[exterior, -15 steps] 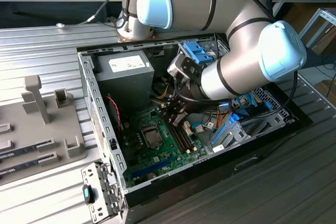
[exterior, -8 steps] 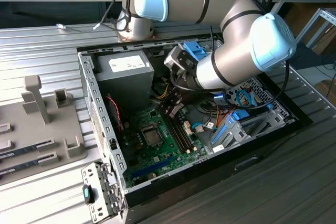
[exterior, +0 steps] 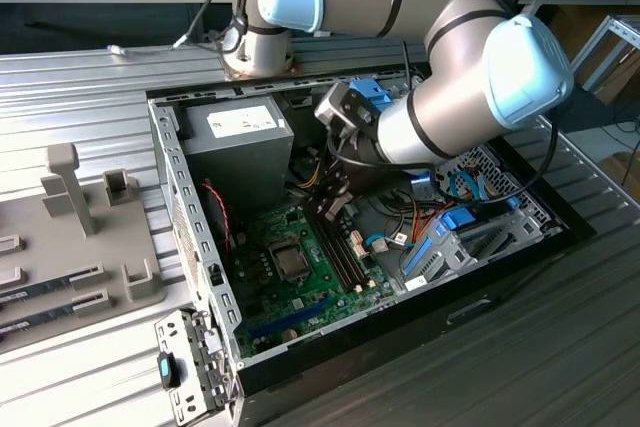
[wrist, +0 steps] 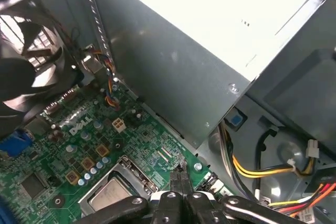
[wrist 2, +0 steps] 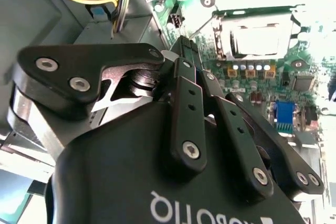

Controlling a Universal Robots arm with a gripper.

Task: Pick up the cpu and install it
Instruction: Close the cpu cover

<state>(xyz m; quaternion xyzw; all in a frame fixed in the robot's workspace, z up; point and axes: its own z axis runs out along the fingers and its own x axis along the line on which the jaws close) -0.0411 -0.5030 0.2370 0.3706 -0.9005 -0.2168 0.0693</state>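
Note:
The cpu (exterior: pixel 292 263) is a small silvery-grey square lying flat in the silvery metal socket frame (exterior: pixel 279 247) on the green motherboard, inside the open computer case. It also appears in the second wrist view as the cpu (wrist 2: pixel 255 40) and in the first wrist view as the cpu (wrist: pixel 109 195). My gripper (exterior: pixel 335 204) hangs above the board, beside the socket toward the memory slots, apart from the chip. Its black fingers (wrist: pixel 175 181) are pressed together and shut with nothing between them; the same fingers (wrist 2: pixel 187 59) point down at the board.
A grey power supply box (exterior: pixel 235 137) fills the case's back corner, with yellow and orange cables (wrist: pixel 262 174) beside it. A black fan (wrist: pixel 23 72) stands near the socket. Memory slots (exterior: pixel 340 252) run beside it. A grey fixture (exterior: pixel 80 217) sits on the exterior view's left.

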